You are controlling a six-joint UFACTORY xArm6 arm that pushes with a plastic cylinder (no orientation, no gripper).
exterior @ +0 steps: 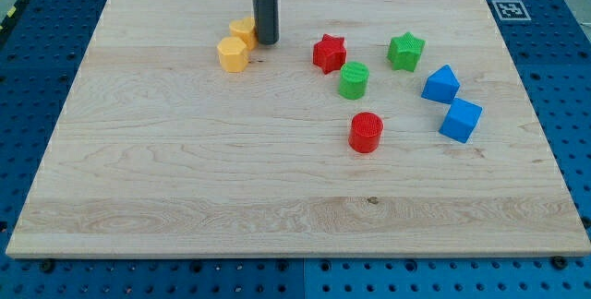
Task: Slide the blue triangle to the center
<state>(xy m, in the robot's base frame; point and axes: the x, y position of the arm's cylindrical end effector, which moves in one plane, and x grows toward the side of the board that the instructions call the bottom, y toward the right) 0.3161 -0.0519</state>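
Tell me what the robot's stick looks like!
It is a plain, straight, round rod, dark grey, nearly black, and a little shiny. No stripes, writing, cables or hand show on it. It runs out of the view's top, so the arm above is hidden. My tip is blunt and flat.

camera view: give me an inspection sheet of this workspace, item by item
surface: light wooden board, flat, on a blue pegboard table.
job's things: two blue blocks at the view's right, upper one and lower one; shapes unclear, so the triangle cannot be told.
clutter: two yellow blocks, red star, green star, green cylinder, red cylinder.
grippers: my tip beside the yellow blocks, far from the blue ones.
cables: nothing seen.
surroundings: printed marker tag at the view's top right.
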